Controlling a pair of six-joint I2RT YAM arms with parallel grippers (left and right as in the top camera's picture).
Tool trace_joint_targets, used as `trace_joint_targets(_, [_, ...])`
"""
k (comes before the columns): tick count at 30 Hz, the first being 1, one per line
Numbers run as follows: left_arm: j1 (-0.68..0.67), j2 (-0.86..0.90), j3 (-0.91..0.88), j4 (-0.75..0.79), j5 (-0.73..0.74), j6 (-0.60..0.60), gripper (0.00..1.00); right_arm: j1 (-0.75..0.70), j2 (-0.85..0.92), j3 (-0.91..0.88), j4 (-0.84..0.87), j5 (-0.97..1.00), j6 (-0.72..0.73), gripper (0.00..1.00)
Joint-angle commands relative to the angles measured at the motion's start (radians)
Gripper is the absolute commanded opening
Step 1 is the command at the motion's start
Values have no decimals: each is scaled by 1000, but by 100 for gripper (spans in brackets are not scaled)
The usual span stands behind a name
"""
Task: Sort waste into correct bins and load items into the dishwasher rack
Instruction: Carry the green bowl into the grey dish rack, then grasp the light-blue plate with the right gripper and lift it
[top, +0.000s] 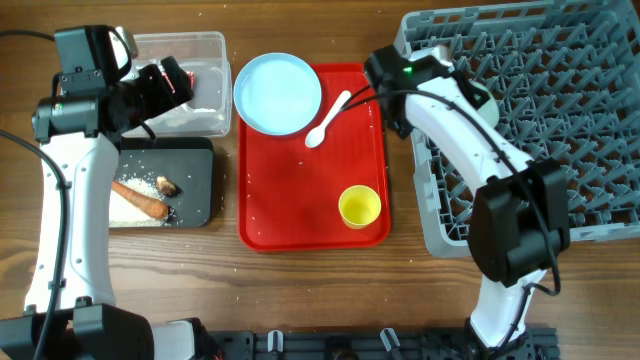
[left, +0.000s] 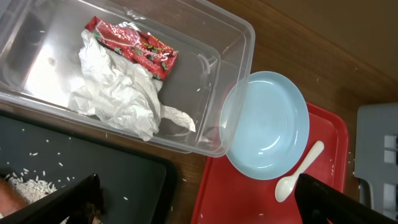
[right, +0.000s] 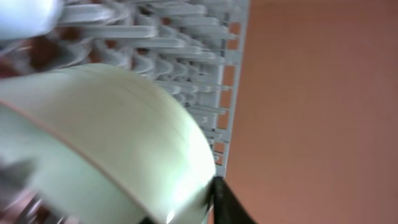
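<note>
My left gripper (top: 172, 84) (left: 205, 205) is open and empty, hovering over the clear tub (top: 205, 45) (left: 239, 43). The tub holds the red snack wrapper (left: 134, 46) and the crumpled white napkin (left: 118, 93). The black tray (top: 195, 165) (left: 112, 168) holds the carrot (top: 140, 200), rice grains (top: 130, 212) (left: 25, 185) and the brown lump (top: 168, 186). My right gripper (top: 392, 78) (right: 186, 211) is shut on the pale green bowl (right: 93, 137) at the far-left part of the grey rack (top: 540, 120) (right: 186, 56). The bowl is hidden under the arm in the overhead view.
The flat red tray (top: 300, 215) (left: 261, 199) carries the pale blue plate (top: 278, 92) (left: 267, 134), the white spoon (top: 328, 120) (left: 298, 177) and the yellow cup (top: 359, 206). A blurred white object (right: 25, 15) sits in the rack beside the green bowl.
</note>
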Motion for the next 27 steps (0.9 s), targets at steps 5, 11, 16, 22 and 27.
trace_joint_targets(5, [5,9,11,3,-3,2,100,70,23,-7,-42,-547,-80,45])
trace_joint_targets(11, [5,9,11,3,-3,2,100,69,0,151,-87,-580,2,68])
trace_joint_targets(16, [5,9,11,3,-3,2,100,69,-12,372,-164,-812,-5,81])
trace_joint_targets(22, [5,9,11,3,-3,2,100,69,-11,370,-9,-1320,-52,100])
trace_joint_targets(27, [5,9,11,3,-3,2,100,69,-8,335,227,-1329,10,84])
